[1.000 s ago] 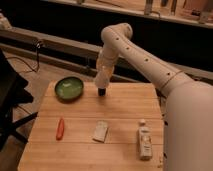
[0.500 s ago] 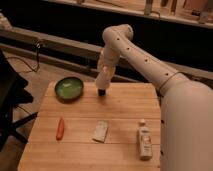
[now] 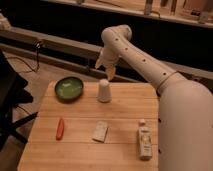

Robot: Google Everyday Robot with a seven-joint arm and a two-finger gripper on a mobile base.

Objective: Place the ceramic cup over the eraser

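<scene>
The white ceramic cup [image 3: 104,91] stands upside down on the wooden table [image 3: 125,107], at the back middle, right of the green bowl. The black eraser does not show; the spot where it stood is covered by the cup. My gripper [image 3: 105,72] hangs just above the cup, apart from it, with its fingers spread and nothing in them. The white arm reaches in from the right.
A green bowl [image 3: 69,88] sits at the back left. A small orange-red piece [image 3: 60,128] lies front left. A flat pale white rectangular piece [image 3: 100,131] lies front middle. A clear plastic bottle [image 3: 144,140] lies front right, next to the robot's body.
The gripper held the cup above the black eraser. Now the cup stands alone over that spot and the gripper has let go.
</scene>
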